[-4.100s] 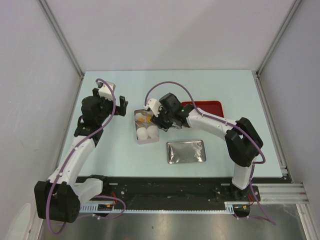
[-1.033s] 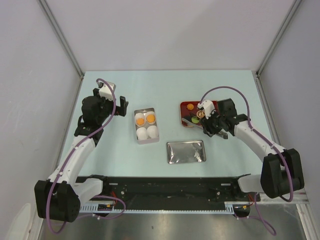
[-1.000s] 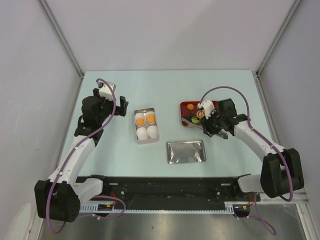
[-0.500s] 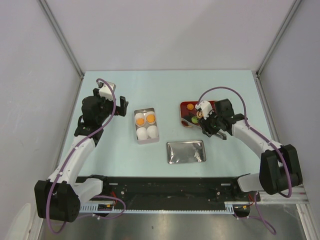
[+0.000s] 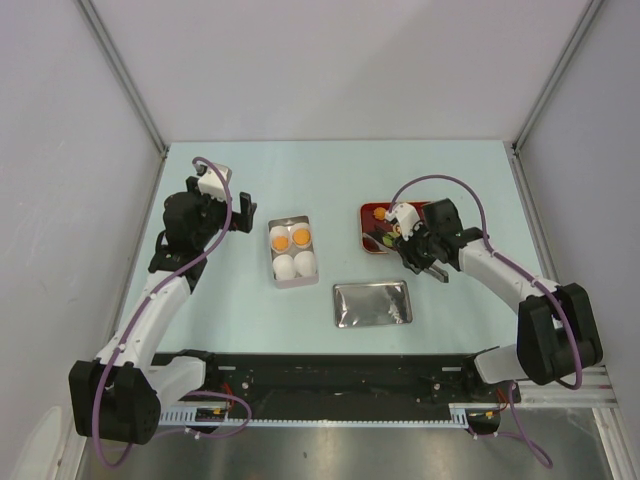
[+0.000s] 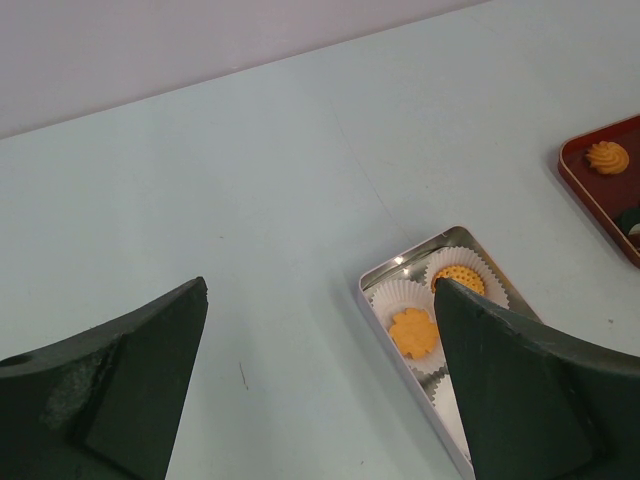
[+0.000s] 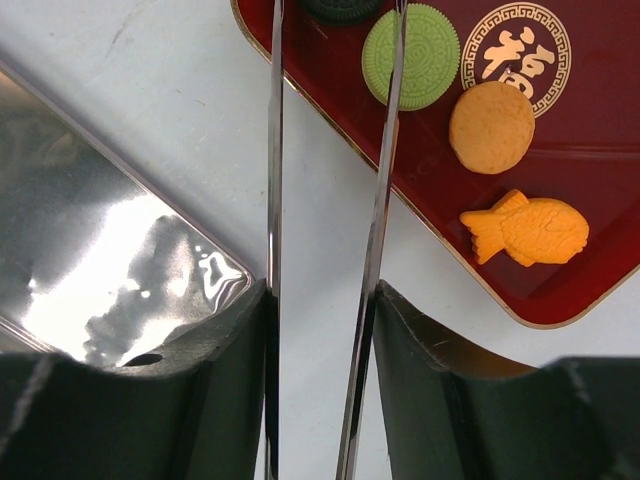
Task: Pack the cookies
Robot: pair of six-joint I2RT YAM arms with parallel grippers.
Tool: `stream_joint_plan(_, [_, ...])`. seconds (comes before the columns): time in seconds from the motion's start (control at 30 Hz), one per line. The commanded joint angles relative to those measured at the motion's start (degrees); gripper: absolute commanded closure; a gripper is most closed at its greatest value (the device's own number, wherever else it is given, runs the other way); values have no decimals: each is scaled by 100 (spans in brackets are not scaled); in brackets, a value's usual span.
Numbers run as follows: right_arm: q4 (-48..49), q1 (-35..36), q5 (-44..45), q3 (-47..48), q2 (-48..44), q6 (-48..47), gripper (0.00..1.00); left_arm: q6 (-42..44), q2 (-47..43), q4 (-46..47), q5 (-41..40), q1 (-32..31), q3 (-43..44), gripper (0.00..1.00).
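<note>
While the left fingers (image 6: 110, 380) hang spread wide above the tabletop (image 6: 250, 150), the right fingers (image 7: 215, 380) straddle a black cookie (image 7: 340, 8) on the tray (image 7: 590, 150); whether they pinch it, I cannot tell.

I saw an open tin (image 5: 269, 255) on the pale counter (image 5: 330, 180), with white paper cups (image 5: 285, 266) inside. A shiny flat lid (image 5: 372, 303) lay right of it and nearer, and a red tray (image 5: 364, 240) sat farther right.

Pale green table (image 5: 330, 180), open tin (image 5: 295, 285), red tray (image 5: 368, 227), silver lid (image 5: 372, 303)
</note>
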Motion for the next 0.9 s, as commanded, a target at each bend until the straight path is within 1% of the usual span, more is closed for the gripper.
stream_joint_plan(0.0, [177, 38, -16, 106, -14, -78, 56, 51, -15, 119, 121, -25, 20, 0])
stream_joint_plan(0.47, [98, -15, -17, 300, -365, 28, 69, 59, -15, 102, 139, -25, 37, 0])
stream_joint_plan(0.7, [28, -32, 10, 519, -558, 81, 71, 50, -7, 93, 139, -25, 46, 0])
stream_joint_plan(0.87, [-77, -32, 36, 756, -717, 107, 71, 42, -6, 102, 148, -25, 55, 0])
